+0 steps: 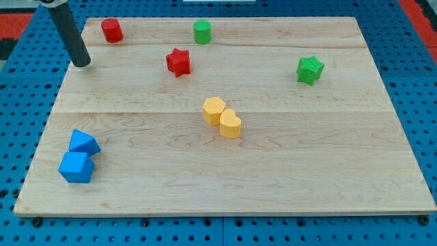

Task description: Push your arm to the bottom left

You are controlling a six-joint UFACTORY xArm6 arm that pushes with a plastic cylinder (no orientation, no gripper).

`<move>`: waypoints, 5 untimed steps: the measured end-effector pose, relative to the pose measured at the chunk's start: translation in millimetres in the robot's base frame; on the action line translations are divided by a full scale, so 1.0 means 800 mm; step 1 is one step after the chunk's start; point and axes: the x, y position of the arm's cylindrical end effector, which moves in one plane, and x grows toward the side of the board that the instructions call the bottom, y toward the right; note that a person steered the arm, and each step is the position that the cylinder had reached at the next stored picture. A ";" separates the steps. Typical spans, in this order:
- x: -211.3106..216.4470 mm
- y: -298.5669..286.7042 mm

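My tip (pixel 82 63) rests on the wooden board (pixel 307 171) near its top left corner. The dark rod rises from it toward the view's top left. A red cylinder (pixel 112 31) stands just to the tip's upper right. Two blue blocks lie near the bottom left: a blue wedge-like block (pixel 84 143) and a blue cube (pixel 76 167) touching below it. The tip is well above them and touches no block.
A green cylinder (pixel 202 31) stands at the top middle. A red star (pixel 178 61) lies below it to the left. A green star (pixel 310 70) is at the right. Two yellow blocks, a hexagon (pixel 214 110) and a heart (pixel 231 124), touch near the middle.
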 end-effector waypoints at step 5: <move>0.183 -0.050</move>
